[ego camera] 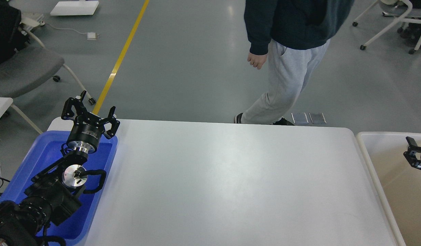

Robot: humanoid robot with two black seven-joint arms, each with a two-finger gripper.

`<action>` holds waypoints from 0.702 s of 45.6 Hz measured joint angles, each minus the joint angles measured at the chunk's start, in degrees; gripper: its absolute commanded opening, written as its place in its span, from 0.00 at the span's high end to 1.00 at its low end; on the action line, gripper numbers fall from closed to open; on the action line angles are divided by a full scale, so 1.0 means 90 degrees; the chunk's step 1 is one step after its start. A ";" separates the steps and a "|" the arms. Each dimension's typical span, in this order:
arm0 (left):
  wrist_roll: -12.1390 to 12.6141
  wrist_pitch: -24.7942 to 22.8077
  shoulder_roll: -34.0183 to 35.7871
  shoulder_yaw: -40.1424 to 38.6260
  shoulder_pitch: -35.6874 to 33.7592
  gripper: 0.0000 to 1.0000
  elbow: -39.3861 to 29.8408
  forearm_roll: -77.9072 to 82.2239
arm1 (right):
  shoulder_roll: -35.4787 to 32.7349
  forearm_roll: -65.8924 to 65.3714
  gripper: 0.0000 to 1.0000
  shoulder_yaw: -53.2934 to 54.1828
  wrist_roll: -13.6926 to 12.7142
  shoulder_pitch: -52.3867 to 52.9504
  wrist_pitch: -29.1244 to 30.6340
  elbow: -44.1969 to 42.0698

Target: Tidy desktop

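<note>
The white desktop [231, 181] fills the middle of the head view and I see nothing lying on it. My left gripper [90, 111] is open and empty. It is held above the far end of the blue tray [42, 153] at the desktop's left edge. My right gripper [415, 155] shows only partly at the right edge of the view, over the beige bin [378, 150]. Its fingers cannot be told apart.
A person in a dark top and grey trousers [285, 58] walks on the floor just beyond the desktop's far edge. A grey chair [22, 68] stands at the far left. White wheeled chairs [391, 20] stand at the far right.
</note>
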 measured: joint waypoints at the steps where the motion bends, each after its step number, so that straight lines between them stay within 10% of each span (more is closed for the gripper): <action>1: 0.0000 0.0000 0.0000 0.0000 0.0000 0.00 0.0000 0.0000 | -0.0052 0.0003 0.00 0.0105 0.0000 -0.0050 0.0013 0.0203; 32: 0.0002 0.0002 0.0000 0.0000 0.0000 0.00 -0.0001 0.0001 | 0.0178 -0.1053 0.00 0.2353 0.0107 -0.1879 -0.0745 0.3935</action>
